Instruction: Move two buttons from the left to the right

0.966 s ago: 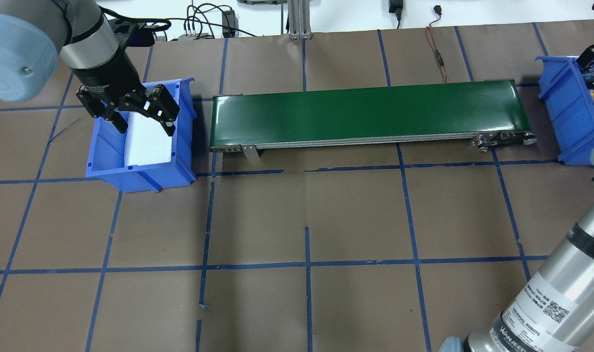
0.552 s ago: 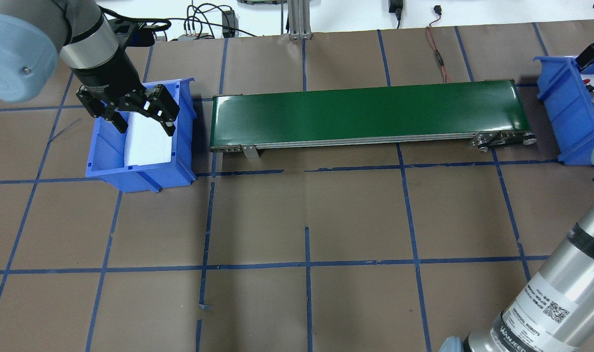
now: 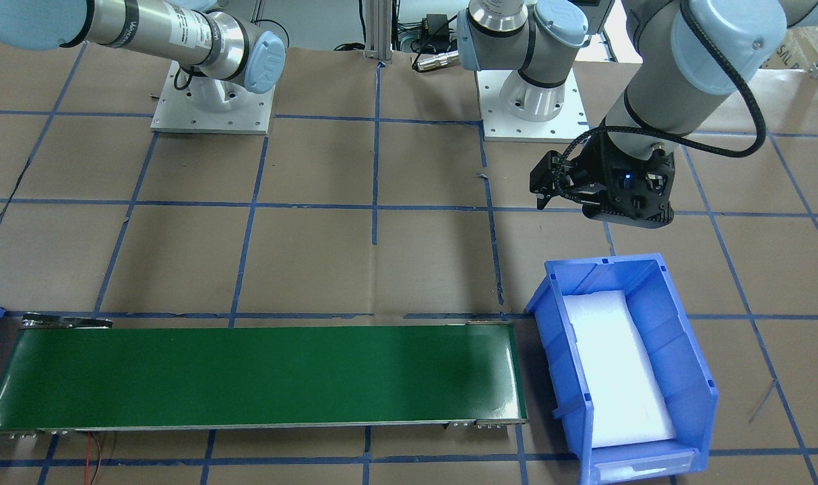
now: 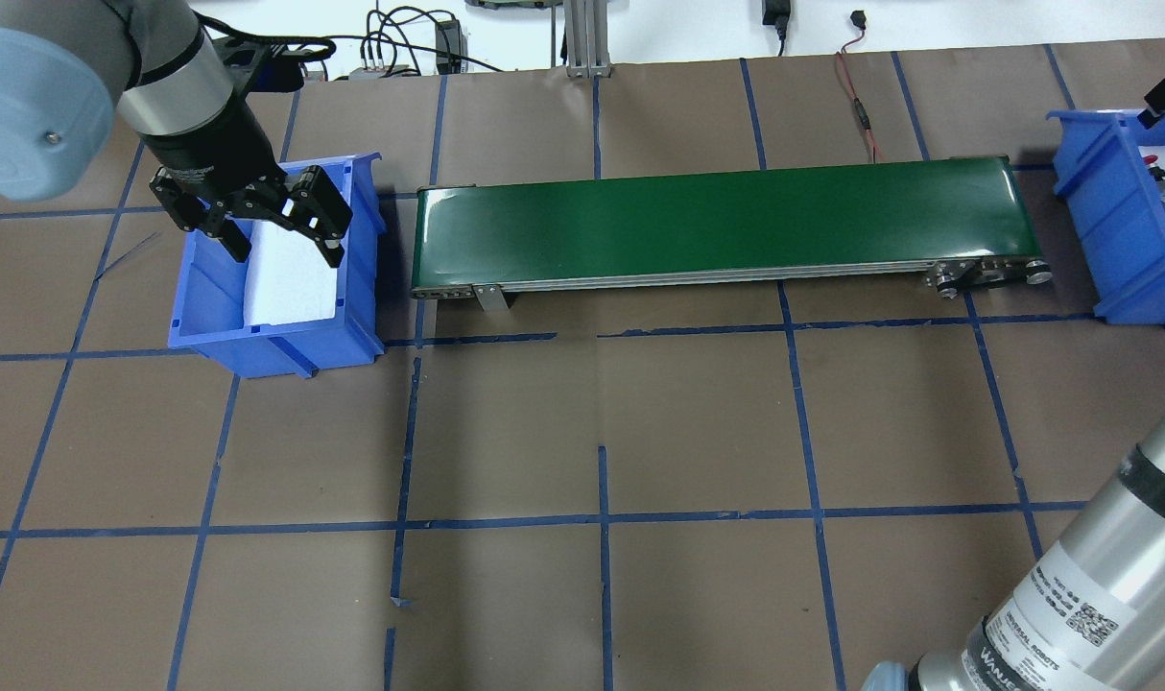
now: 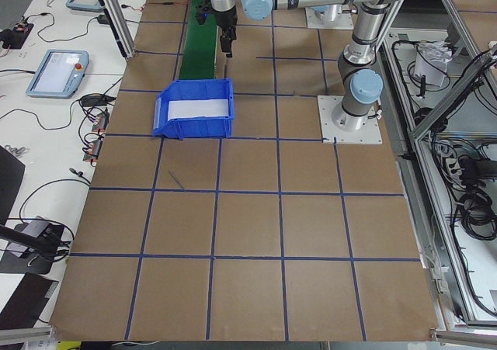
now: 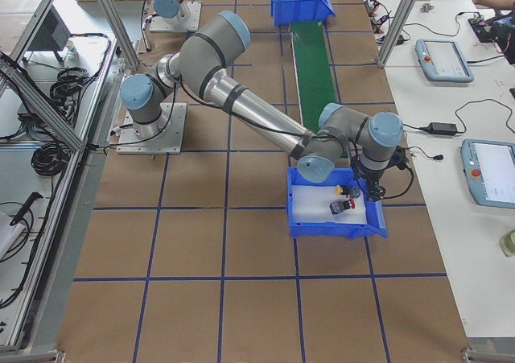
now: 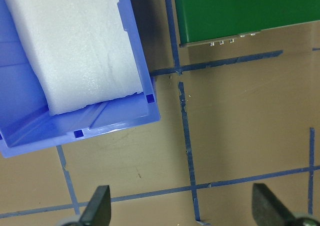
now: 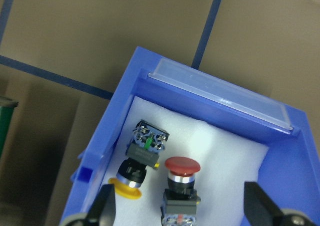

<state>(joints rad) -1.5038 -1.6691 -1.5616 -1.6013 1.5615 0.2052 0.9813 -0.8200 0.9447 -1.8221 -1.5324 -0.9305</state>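
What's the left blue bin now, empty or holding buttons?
Empty: the left bin holds only its white foam pad. The red button and yellow button lie in the right bin.

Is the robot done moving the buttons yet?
Looks done: the red button and yellow button lie on foam in the right bin. The left bin holds only foam, the belt is bare. In hand: nothing; left gripper and right gripper are open. Left: seemingly nothing.
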